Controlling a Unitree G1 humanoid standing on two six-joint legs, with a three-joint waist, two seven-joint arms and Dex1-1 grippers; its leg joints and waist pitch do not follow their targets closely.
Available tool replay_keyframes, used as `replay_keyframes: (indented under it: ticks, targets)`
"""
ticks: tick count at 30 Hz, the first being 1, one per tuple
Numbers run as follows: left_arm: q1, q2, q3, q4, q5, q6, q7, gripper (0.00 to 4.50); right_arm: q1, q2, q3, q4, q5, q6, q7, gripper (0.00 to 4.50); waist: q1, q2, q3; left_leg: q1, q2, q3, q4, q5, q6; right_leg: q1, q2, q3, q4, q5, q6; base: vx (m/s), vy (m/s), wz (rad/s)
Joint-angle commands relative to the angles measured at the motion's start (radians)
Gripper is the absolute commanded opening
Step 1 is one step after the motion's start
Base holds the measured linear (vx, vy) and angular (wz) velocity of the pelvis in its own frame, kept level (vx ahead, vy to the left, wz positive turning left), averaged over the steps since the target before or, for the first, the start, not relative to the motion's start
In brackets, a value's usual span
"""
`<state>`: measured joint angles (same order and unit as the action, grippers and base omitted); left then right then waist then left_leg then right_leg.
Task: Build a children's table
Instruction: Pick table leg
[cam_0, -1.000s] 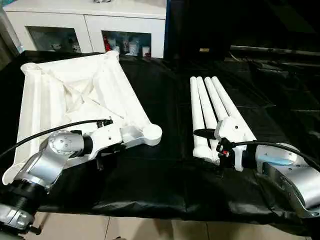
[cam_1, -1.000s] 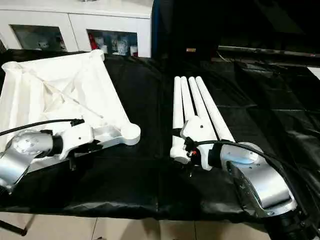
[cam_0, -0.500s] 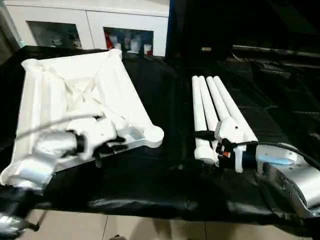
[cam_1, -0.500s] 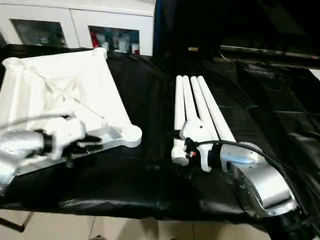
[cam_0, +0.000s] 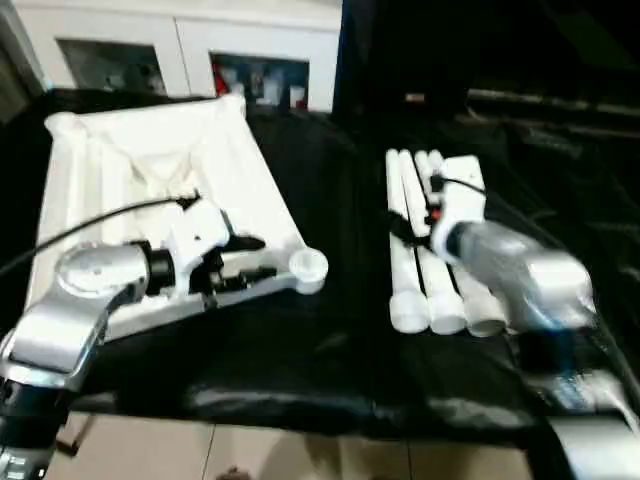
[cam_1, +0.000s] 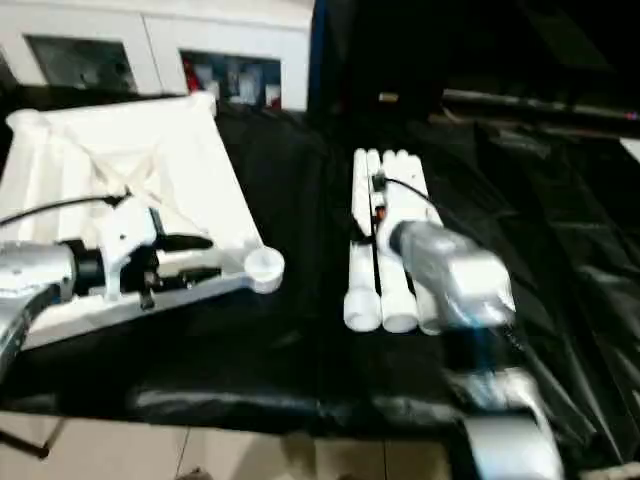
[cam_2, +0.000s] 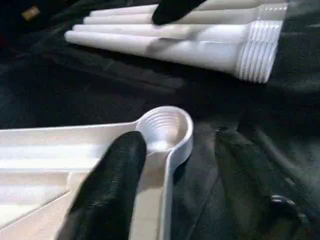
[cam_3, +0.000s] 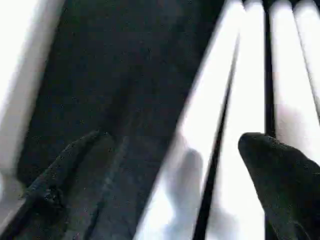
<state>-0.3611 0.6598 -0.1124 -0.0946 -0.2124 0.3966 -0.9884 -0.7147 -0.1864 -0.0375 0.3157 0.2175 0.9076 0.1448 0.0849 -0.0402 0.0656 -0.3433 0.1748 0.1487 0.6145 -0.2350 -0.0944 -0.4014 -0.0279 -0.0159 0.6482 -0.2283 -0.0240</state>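
The white tabletop (cam_0: 130, 170) lies ribbed side up at the left of the black-covered work table. Its near right corner socket (cam_0: 308, 265) faces up. My left gripper (cam_0: 250, 258) is open over the tabletop's near rim, just left of that socket (cam_2: 165, 130). One black finger (cam_2: 110, 185) hangs above the ribbed plastic, the other over the cloth. Several white legs (cam_0: 440, 300) lie side by side at the right, threaded ends toward me. My right gripper (cam_3: 172, 140) is open above the legs' middle, with the leftmost legs between its fingers.
A black cloth (cam_0: 330, 340) covers the work table, and its front edge runs along the bottom above a tiled floor. A white cabinet (cam_0: 200, 50) with glass doors stands behind the tabletop. Dark clutter lies at the far right.
My left gripper has opened and now hangs by the corner socket. My right arm has swung from the legs' near ends to above their middle. The camera has tilted slightly.
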Motion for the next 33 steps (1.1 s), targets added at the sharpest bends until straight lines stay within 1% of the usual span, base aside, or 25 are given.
replay_keyframes:
  ticks: [1, 2, 5, 6, 7, 8, 9, 10, 11, 12, 13, 14, 15, 17, 18, 19, 21, 22, 25, 26, 27, 30, 31, 32, 33]
  targets:
    - [-0.011, 0.006, -0.001, -0.039, -0.021, 0.028, -0.001, 2.83, -0.029, 0.005, -0.022, 0.029, -0.022, 0.041, -0.037, 4.50, -0.003, 0.006, -0.072, -0.006, 0.025, 0.001, -0.070, 0.149, -0.044, 0.073, -0.079, 0.047, -0.041, 0.254, -0.200, 0.000, 0.000, 0.00]
    - [-0.011, 0.010, 0.001, -0.047, -0.025, 0.037, -0.004, 2.96, -0.040, 0.012, -0.026, 0.040, -0.023, 0.052, -0.048, 4.50, -0.003, 0.004, -0.071, -0.006, 0.026, 0.002, -0.070, 0.147, -0.043, 0.073, -0.080, 0.047, -0.043, 0.256, -0.195, 0.000, 0.000, 0.00]
    - [-0.012, 0.038, 0.004, -0.071, -0.038, 0.055, -0.033, 3.16, -0.076, 0.033, -0.046, 0.087, -0.009, 0.107, -0.088, 4.50, -0.004, 0.005, -0.066, -0.004, 0.026, 0.003, -0.072, 0.136, -0.050, 0.070, -0.077, 0.047, -0.043, 0.249, -0.180, 0.000, 0.000, 0.00]
    - [-0.012, 0.038, 0.004, -0.071, -0.038, 0.055, -0.033, 3.28, -0.076, 0.033, -0.046, 0.087, -0.009, 0.107, -0.088, 4.50, -0.005, 0.004, -0.065, -0.004, 0.027, 0.004, -0.073, 0.129, -0.052, 0.069, -0.077, 0.047, -0.044, 0.242, -0.177, 0.000, 0.000, 0.00]
    - [-0.013, 0.043, 0.004, -0.075, -0.039, 0.057, -0.038, 3.40, -0.082, 0.035, -0.047, 0.097, -0.009, 0.118, -0.094, 4.50, -0.004, 0.006, -0.062, -0.003, 0.028, 0.004, -0.074, 0.119, -0.058, 0.068, -0.078, 0.048, -0.045, 0.230, -0.173, 0.000, 0.000, 0.00]
    - [-0.013, 0.052, 0.003, -0.083, -0.047, 0.064, -0.053, 3.47, -0.082, 0.042, -0.054, 0.097, -0.004, 0.131, -0.101, 4.50, -0.004, 0.008, -0.061, -0.003, 0.028, 0.005, -0.075, 0.113, -0.062, 0.068, -0.080, 0.048, -0.045, 0.225, -0.169, 0.000, 0.000, 0.00]
    - [-0.013, 0.054, 0.003, -0.085, -0.049, 0.067, -0.056, 3.48, -0.084, 0.044, -0.056, 0.100, -0.003, 0.134, -0.104, 4.50, -0.004, 0.008, -0.061, -0.002, 0.029, 0.004, -0.075, 0.107, -0.066, 0.068, -0.080, 0.048, -0.046, 0.221, -0.167, 0.000, 0.000, 0.00]
    - [-0.012, 0.058, 0.003, -0.090, -0.052, 0.073, -0.062, 3.48, -0.088, 0.049, -0.062, 0.106, -0.003, 0.140, -0.109, 4.50, -0.004, 0.007, -0.061, -0.002, 0.029, 0.004, -0.076, 0.107, -0.067, 0.068, -0.080, 0.048, -0.046, 0.219, -0.167, 0.000, 0.000, 0.00]
    - [-0.011, 0.064, 0.003, -0.099, -0.059, 0.082, -0.071, 3.72, -0.088, 0.053, -0.063, 0.104, -0.005, 0.150, -0.112, 4.50, -0.004, 0.007, -0.061, -0.002, 0.029, 0.005, -0.075, 0.104, -0.067, 0.068, -0.081, 0.048, -0.046, 0.219, -0.168, 0.000, 0.000, 0.00]
    - [-0.011, 0.065, 0.003, -0.102, -0.062, 0.085, -0.074, 3.72, -0.088, 0.054, -0.063, 0.104, -0.006, 0.153, -0.114, 4.50, -0.004, 0.013, -0.057, -0.002, 0.029, 0.004, -0.077, 0.095, -0.074, 0.065, -0.080, 0.048, -0.048, 0.214, -0.167, 0.000, 0.000, 0.00]
    - [-0.010, 0.071, 0.002, -0.113, -0.069, 0.096, -0.080, 3.85, -0.091, 0.059, -0.065, 0.108, -0.010, 0.162, -0.119, 4.50, -0.005, 0.011, -0.057, -0.002, 0.030, 0.004, -0.077, 0.092, -0.076, 0.067, -0.080, 0.048, -0.047, 0.213, -0.167, 0.000, 0.000, 0.00]
    - [-0.010, 0.071, 0.002, -0.113, -0.069, 0.096, -0.080, 3.89, -0.091, 0.059, -0.065, 0.108, -0.010, 0.162, -0.119, 4.50, -0.004, 0.011, -0.057, -0.002, 0.030, 0.004, -0.077, 0.092, -0.077, 0.066, -0.080, 0.048, -0.047, 0.211, -0.167, 0.000, 0.000, 0.00]
    - [-0.008, 0.084, -0.001, -0.137, -0.090, 0.127, -0.093, 3.89, -0.091, 0.075, -0.073, 0.097, -0.005, 0.193, -0.120, 4.50, -0.006, 0.014, -0.054, -0.001, 0.028, 0.005, -0.077, 0.087, -0.082, 0.064, -0.078, 0.048, -0.048, 0.208, -0.164, 0.000, 0.000, 0.00]
    - [-0.008, 0.089, -0.003, -0.145, -0.097, 0.137, -0.097, 3.92, -0.091, 0.082, -0.077, 0.094, 0.000, 0.207, -0.120, 4.50, -0.006, 0.012, -0.052, -0.003, 0.028, 0.004, -0.079, 0.083, -0.083, 0.066, -0.079, 0.049, -0.048, 0.204, -0.163, 0.000, 0.000, 0.00]
    - [-0.008, 0.090, -0.004, -0.146, -0.098, 0.138, -0.098, 4.03, -0.090, 0.083, -0.076, 0.092, 0.001, 0.210, -0.120, 4.50, -0.006, 0.013, -0.052, -0.003, 0.029, 0.003, -0.079, 0.082, -0.083, 0.066, -0.080, 0.049, -0.048, 0.200, -0.163, 0.000, 0.000, 0.00]
    - [-0.006, 0.094, -0.005, -0.150, -0.100, 0.141, -0.101, 4.18, -0.086, 0.087, -0.073, 0.084, 0.002, 0.220, -0.119, 4.50, -0.006, 0.014, -0.048, -0.003, 0.028, 0.004, -0.080, 0.078, -0.084, 0.064, -0.079, 0.049, -0.050, 0.195, -0.163, 0.000, 0.000, 0.00]
    - [-0.006, 0.096, -0.005, -0.151, -0.101, 0.144, -0.104, 4.30, -0.084, 0.087, -0.070, 0.082, 0.001, 0.225, -0.120, 4.50, -0.006, 0.014, -0.049, -0.002, 0.029, 0.003, -0.080, 0.078, -0.085, 0.065, -0.078, 0.049, -0.050, 0.194, -0.160, 0.000, 0.000, 0.00]
    - [-0.005, 0.097, -0.006, -0.153, -0.101, 0.146, -0.108, 4.36, -0.083, 0.086, -0.068, 0.082, 0.001, 0.229, -0.119, 4.50, -0.006, 0.016, -0.047, -0.002, 0.029, 0.003, -0.081, 0.075, -0.087, 0.064, -0.079, 0.049, -0.050, 0.189, -0.159, 0.000, 0.000, 0.00]
    - [-0.004, 0.100, -0.010, -0.158, -0.100, 0.149, -0.113, 4.44, -0.080, 0.086, -0.068, 0.082, 0.001, 0.237, -0.116, 4.50, -0.007, 0.016, -0.047, -0.001, 0.029, 0.003, -0.081, 0.075, -0.091, 0.064, -0.078, 0.048, -0.050, 0.189, -0.160, 0.000, 0.000, 0.00]
    - [-0.004, 0.100, -0.011, -0.159, -0.100, 0.150, -0.113, 4.44, -0.080, 0.085, -0.068, 0.084, 0.002, 0.242, -0.113, 4.50, -0.007, 0.013, -0.049, -0.001, 0.029, 0.003, -0.081, 0.082, -0.091, 0.066, -0.079, 0.048, -0.049, 0.196, -0.161, 0.000, 0.000, 0.00]
    - [-0.004, 0.100, -0.011, -0.159, -0.100, 0.150, -0.114, 4.44, -0.080, 0.085, -0.068, 0.084, 0.002, 0.243, -0.113, 4.50, -0.006, 0.014, -0.050, -0.001, 0.029, 0.003, -0.080, 0.088, -0.090, 0.066, -0.079, 0.049, -0.048, 0.204, -0.162, 0.000, 0.000, 0.00]
    - [-0.006, 0.101, -0.015, -0.167, -0.105, 0.159, -0.111, 4.44, -0.078, 0.088, -0.075, 0.087, 0.003, 0.257, -0.105, 4.50, -0.007, 0.009, -0.050, -0.002, 0.029, 0.004, -0.080, 0.099, -0.086, 0.068, -0.078, 0.048, -0.048, 0.217, -0.165, 0.000, 0.000, 0.00]
    - [-0.006, 0.102, -0.016, -0.169, -0.107, 0.162, -0.110, 4.44, -0.077, 0.089, -0.077, 0.086, 0.002, 0.259, -0.105, 4.50, -0.006, 0.011, -0.050, -0.003, 0.029, 0.004, -0.080, 0.102, -0.086, 0.069, -0.079, 0.049, -0.048, 0.219, -0.165, 0.000, 0.000, 0.00]
    - [-0.005, 0.102, -0.016, -0.171, -0.107, 0.162, -0.109, 4.44, -0.077, 0.091, -0.078, 0.087, 0.003, 0.263, -0.103, 4.50, -0.006, 0.009, -0.052, -0.002, 0.029, 0.004, -0.079, 0.105, -0.084, 0.070, -0.080, 0.049, -0.048, 0.221, -0.166, 0.000, 0.000, 0.00]
    - [-0.005, 0.102, -0.016, -0.171, -0.107, 0.162, -0.109, 4.44, -0.077, 0.091, -0.078, 0.087, 0.003, 0.263, -0.103, 4.50, -0.005, 0.009, -0.051, -0.003, 0.029, 0.004, -0.079, 0.105, -0.084, 0.070, -0.080, 0.049, -0.048, 0.221, -0.166, 0.000, 0.000, 0.00]
